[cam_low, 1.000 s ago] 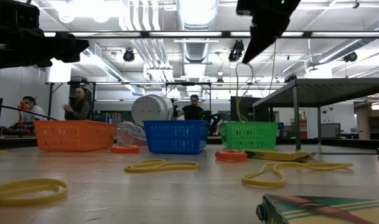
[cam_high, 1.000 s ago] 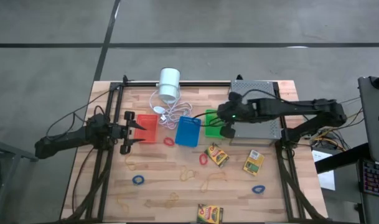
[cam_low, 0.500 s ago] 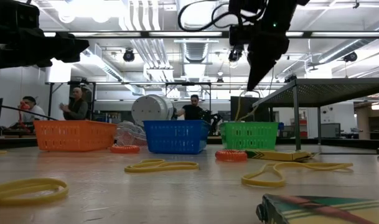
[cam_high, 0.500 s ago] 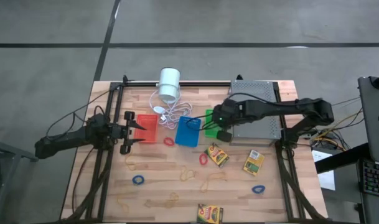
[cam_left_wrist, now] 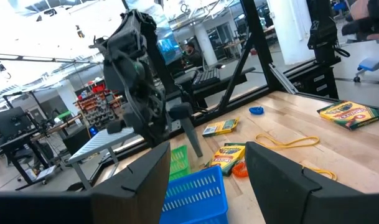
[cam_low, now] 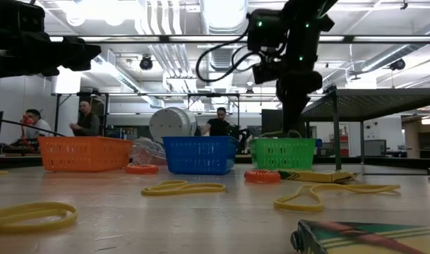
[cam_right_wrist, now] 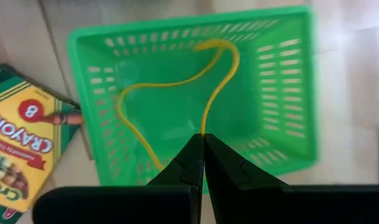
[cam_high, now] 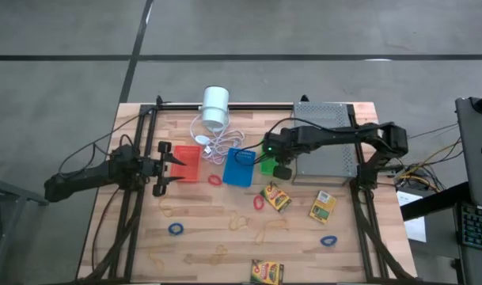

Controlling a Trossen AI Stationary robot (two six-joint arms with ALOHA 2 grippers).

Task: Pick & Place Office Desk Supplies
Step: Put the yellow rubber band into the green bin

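1. I have the right gripper (cam_right_wrist: 202, 144) directly above the small green plastic basket (cam_right_wrist: 195, 99); its jaws are pinched together on a thin yellow rubber band (cam_right_wrist: 177, 87) that loops down into the basket.
2. The green basket stands on the wooden surface (cam_high: 201, 229) against the grey perforated metal tray (cam_high: 329, 150), with the blue plastic basket (cam_high: 239, 167) just to its left.
3. The left gripper (cam_high: 177, 169) waits at the red-orange plastic basket (cam_high: 185, 163), jaws half open.
4. A yellow-green crayon box (cam_high: 275, 197) lies just near of the green basket.
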